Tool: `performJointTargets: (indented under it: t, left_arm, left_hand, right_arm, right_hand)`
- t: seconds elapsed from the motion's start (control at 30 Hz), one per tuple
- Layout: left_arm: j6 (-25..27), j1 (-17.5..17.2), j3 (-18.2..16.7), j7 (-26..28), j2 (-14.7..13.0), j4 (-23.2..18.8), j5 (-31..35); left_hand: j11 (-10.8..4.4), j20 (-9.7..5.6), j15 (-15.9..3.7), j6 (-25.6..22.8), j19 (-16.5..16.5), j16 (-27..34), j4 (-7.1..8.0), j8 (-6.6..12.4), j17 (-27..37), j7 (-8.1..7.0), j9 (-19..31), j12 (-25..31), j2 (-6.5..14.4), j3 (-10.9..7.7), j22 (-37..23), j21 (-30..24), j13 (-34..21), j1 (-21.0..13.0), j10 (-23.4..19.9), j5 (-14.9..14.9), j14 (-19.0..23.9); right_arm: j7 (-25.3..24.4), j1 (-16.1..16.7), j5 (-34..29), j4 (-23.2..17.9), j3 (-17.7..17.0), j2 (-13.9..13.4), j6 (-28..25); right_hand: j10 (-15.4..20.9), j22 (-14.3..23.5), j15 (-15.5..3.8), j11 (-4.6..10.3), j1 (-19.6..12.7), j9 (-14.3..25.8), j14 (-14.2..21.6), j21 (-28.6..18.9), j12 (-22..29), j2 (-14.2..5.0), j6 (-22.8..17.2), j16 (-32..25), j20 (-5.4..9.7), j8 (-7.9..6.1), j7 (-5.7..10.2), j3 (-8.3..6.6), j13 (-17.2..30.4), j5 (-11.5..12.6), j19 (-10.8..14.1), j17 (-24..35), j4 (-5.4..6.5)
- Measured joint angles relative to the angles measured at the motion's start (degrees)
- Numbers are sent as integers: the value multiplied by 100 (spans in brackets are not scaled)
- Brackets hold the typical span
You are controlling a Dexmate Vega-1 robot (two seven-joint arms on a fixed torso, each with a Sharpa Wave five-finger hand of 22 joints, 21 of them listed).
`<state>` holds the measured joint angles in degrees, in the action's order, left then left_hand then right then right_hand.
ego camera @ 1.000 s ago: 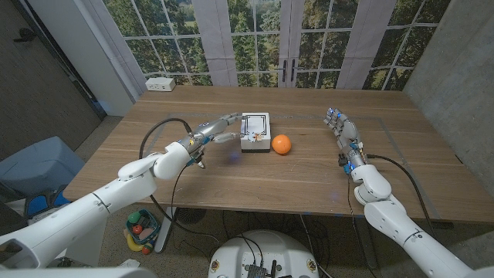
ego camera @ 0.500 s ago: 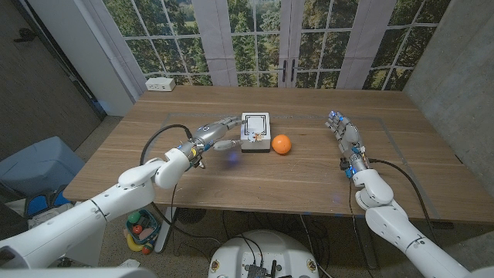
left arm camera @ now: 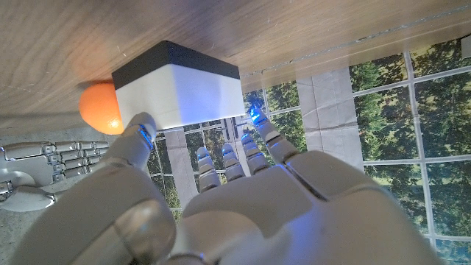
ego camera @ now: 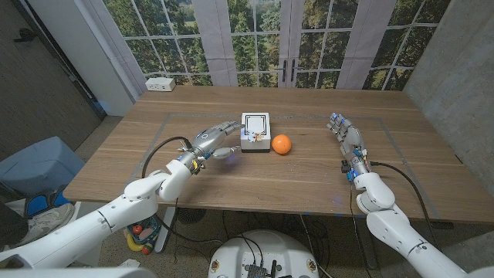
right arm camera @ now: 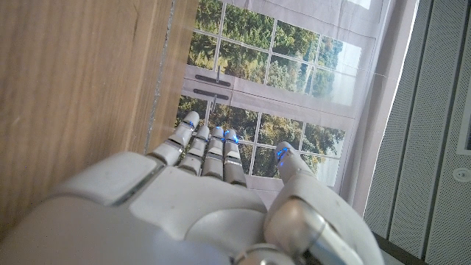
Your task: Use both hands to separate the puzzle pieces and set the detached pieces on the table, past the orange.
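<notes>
The puzzle [ego camera: 255,131] is a small white block with a black underside, standing mid-table. In the left wrist view the puzzle [left arm camera: 180,85] fills the space just beyond my fingertips. The orange [ego camera: 282,144] lies right beside it, toward my right; the orange [left arm camera: 99,107] peeks out behind the block. My left hand [ego camera: 214,139] reaches to the block's left side with fingers spread, holding nothing; its thumb [left arm camera: 140,129] is at the white wall, and I cannot tell if it touches. My right hand [ego camera: 346,133] stands apart on the right, fingers straight and empty.
A white power strip [ego camera: 161,83] lies at the table's far left corner. Thin tape lines mark a rectangle on the wooden table [ego camera: 309,174]. A blue bin [ego camera: 38,166] stands on the floor to the left. Windows run behind the table.
My left hand has drawn slightly back toward me and lower while staying at the block's left side. My right hand has shifted a little nearer. Block and orange have not moved.
</notes>
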<state>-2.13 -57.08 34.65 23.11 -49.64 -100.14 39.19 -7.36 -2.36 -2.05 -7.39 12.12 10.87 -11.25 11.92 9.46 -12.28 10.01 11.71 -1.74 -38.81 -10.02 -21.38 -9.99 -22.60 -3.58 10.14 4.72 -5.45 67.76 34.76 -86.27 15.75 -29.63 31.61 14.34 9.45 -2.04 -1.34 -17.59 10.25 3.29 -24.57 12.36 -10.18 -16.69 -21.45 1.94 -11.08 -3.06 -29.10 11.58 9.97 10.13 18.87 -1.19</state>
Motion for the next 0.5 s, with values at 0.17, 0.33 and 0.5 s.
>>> performJointTargets:
  t: [0.17, 0.33, 0.5]
  left_arm:
    - [-89, 15, 94, 312, 113, 218, 61]
    - [-162, 90, 186, 531, 216, 390, 119]
    - [-243, 188, 293, 706, 319, 555, 158]
  left_hand:
    - [0, 7, 0, 0, 55, 0, 0, 0, 0, 0, 0, 0, -73, 0, 0, 0, 0, -72, 0, 0, 0]
    - [0, 20, -24, 1, 103, 0, 24, 0, 0, 0, 0, 0, -81, 24, 0, 22, 0, -129, 0, 0, 38]
    - [9, 10, -3, 1, 154, 0, 24, 0, 0, 0, 7, 0, -126, 24, 0, 22, 0, -232, -52, 0, 65]
  right_arm:
    - [-30, 20, -34, -11, -6, 10, 16]
    - [-63, 29, -62, -21, -14, 15, 18]
    - [-98, 45, -80, -32, -30, 16, 19]
  right_hand:
    - [0, 0, -1, 0, -67, 0, 63, 21, 0, 13, -30, 0, 22, 0, -31, 12, 0, 0, 22, 0, -12]
    - [20, 0, -1, -20, -129, 0, 62, 21, 0, 22, -30, 0, 31, 0, -31, 16, 0, 0, 31, 0, -16]
    - [21, 11, -1, -21, -129, 0, 62, 21, 0, 22, -30, 0, 10, 0, -31, 11, 0, 0, 51, 1, -20]
